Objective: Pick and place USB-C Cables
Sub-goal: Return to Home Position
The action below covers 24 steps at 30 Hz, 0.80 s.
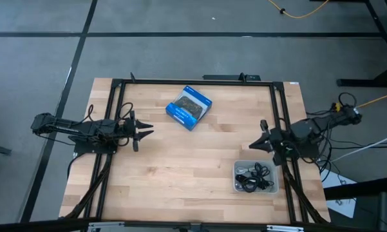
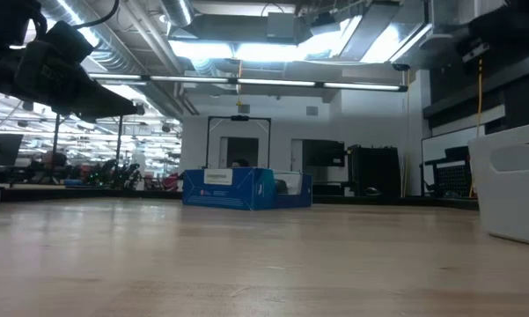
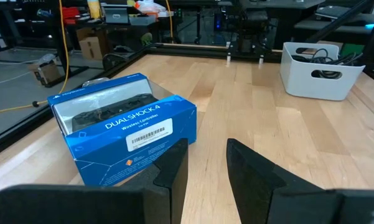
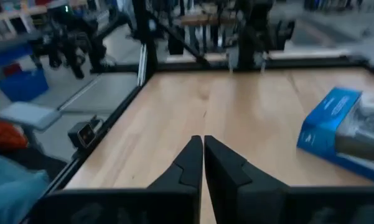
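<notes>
Little risk across the counter (image 1: pixel 193 161). Could graze the DualShock 4 box (image 1: pixel 188 107) with the left tool (image 1: pixel 148 129), spread open and empty nearby. Could knock the grey bin (image 1: pixel 236 183) with the right tool (image 1: pixel 251 147), pinched shut on nothing, spilling the USB-C cables (image 1: pixel 254 177) heaped inside.

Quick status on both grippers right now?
Left gripper: open, holding nothing.
Right gripper: closed, holding nothing.

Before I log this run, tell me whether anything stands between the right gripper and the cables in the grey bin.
Nothing visible does. The thin black and pale USB-C cables lie inside the pale grey plastic bin, and only bare wooden tabletop separates it from the right gripper, jaws shut. The blue rectangular box stands far off.
</notes>
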{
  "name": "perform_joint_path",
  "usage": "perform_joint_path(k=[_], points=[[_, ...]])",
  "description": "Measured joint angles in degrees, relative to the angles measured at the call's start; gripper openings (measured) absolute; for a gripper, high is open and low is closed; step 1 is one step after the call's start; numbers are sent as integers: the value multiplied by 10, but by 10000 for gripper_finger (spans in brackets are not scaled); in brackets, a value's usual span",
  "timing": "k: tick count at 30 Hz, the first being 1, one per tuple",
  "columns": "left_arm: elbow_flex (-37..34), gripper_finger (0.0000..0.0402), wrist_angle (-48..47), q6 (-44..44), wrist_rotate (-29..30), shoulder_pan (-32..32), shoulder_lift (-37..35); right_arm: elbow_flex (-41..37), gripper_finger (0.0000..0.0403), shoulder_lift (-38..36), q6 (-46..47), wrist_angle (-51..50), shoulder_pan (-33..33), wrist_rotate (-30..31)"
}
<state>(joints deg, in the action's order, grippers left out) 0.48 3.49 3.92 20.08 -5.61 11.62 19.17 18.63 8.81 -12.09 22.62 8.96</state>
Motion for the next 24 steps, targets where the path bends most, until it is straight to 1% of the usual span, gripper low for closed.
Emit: perform_joint_path(k=[4, 10, 13, 18, 22, 24], points=[[0, 102, 0, 0, 0, 0, 0, -51, 21, -85, -29, 17, -30, -26], [0, 102, 0, 0, 0, 0, 0, -111, 21, -183, -38, 15, -62, -30], [0, 102, 0, 0, 0, 0, 0, -125, 21, -185, -57, 28, -75, -30], [0, 102, 0, 0, 0, 0, 0, -147, 21, -186, -92, 92, -93, -31], [0, 102, 0, 0, 0, 0, 0, -180, 21, -186, -96, 142, -100, -31], [0, 102, 0, 0, 0, 0, 0, -188, 21, -184, -106, 144, -105, -31]])
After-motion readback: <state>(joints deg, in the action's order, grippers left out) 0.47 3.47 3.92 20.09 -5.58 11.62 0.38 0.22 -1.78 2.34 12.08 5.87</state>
